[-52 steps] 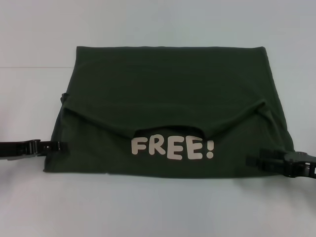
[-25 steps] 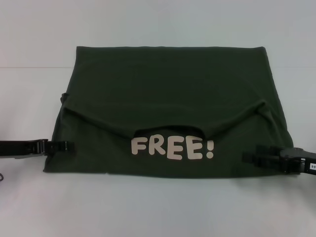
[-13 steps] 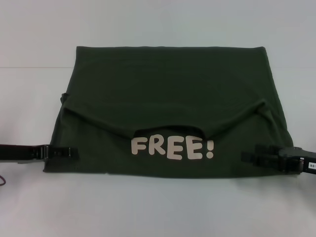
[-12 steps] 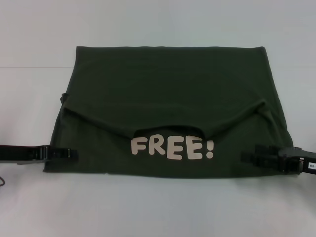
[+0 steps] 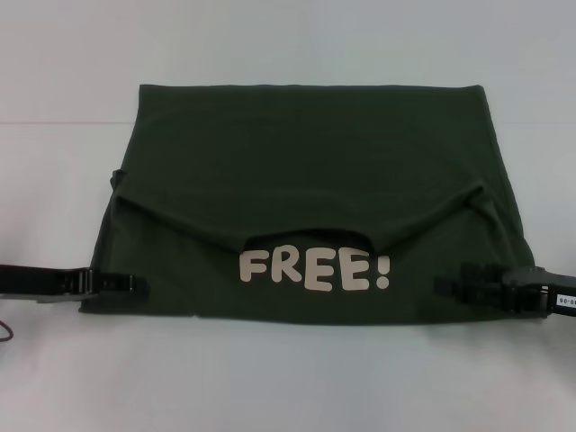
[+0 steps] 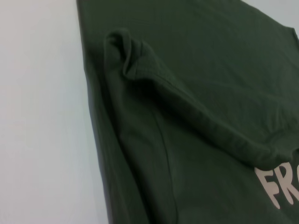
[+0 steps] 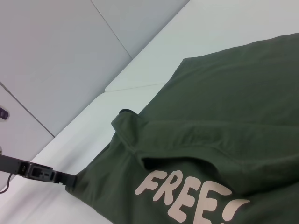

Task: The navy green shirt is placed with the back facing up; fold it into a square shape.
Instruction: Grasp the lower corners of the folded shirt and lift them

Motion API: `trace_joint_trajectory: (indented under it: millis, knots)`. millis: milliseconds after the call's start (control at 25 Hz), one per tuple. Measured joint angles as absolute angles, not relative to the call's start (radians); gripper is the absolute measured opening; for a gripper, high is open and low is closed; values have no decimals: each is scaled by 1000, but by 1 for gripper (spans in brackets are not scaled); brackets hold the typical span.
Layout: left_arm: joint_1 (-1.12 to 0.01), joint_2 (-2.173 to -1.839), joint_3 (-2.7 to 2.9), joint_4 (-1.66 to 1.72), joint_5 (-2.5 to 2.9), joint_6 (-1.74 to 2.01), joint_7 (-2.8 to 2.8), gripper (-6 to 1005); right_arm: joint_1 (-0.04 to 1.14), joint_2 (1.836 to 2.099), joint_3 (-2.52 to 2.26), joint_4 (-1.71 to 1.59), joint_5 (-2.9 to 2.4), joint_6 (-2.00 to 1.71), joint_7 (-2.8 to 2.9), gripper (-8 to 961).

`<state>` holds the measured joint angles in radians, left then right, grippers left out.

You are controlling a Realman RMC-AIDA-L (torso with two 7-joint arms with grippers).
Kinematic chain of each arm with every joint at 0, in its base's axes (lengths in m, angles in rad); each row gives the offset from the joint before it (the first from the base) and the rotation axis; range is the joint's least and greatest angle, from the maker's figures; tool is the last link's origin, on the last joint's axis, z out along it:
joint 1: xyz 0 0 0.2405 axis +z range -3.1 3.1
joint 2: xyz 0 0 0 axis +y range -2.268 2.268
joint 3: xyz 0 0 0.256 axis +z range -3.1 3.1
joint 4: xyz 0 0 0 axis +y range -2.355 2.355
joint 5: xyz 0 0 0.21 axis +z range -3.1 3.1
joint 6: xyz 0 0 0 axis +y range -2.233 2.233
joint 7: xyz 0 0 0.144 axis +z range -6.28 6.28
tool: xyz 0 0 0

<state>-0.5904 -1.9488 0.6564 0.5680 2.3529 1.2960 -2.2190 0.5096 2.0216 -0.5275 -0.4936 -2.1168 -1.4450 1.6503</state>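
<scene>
The navy green shirt [image 5: 306, 171] lies flat on the white table, its top part folded down toward me, so a curved neckline edge sits just above a pale "FREE!" print [image 5: 315, 270]. My left gripper [image 5: 126, 283] reaches in low from the left and overlaps the shirt's near left edge. From the right, my right gripper [image 5: 447, 286] lies over the near right edge. The left wrist view shows a bunched sleeve fold [image 6: 128, 51] on the shirt [image 6: 196, 93]. In the right wrist view the shirt [image 7: 233, 116] fills the right and lower part of the frame, with the left gripper [image 7: 67, 178] at its far corner.
The white table [image 5: 288, 378] extends on all sides of the shirt. A grey panelled surface shows beyond the table's left edge. A thin dark cable [image 5: 5, 331] shows at the left border near the left arm.
The left gripper has moved a little further inward over the shirt's near left edge, also coming slightly nearer to me; the right one has hardly moved. The shirt has not moved.
</scene>
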Motion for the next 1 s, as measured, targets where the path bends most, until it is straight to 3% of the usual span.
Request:
trace_joint_trajectory:
  millis: [200, 640, 760, 960, 1000]
  knots:
    - [-591, -1948, 670, 575, 2371, 1295, -2230, 760, 511, 2022, -528, -494, -2117, -1444, 1652, 930]
    - [-589, -1952, 674, 587, 2379, 1292, -2202, 382, 510, 2020, -528, -503, -2117, -1449, 1668, 927]
    - [-590, -1953, 678, 587, 2379, 1287, -2200, 295, 509, 2012, -530, -515, -2125, -1449, 1700, 924]
    - [-591, -1953, 677, 589, 2381, 1288, -2200, 58, 514, 1997, -548, -660, -2217, -1481, 1898, 919]
    - [-591, -1953, 675, 589, 2381, 1289, -2200, 54, 516, 1993, -562, -711, -2248, -1501, 1969, 918]
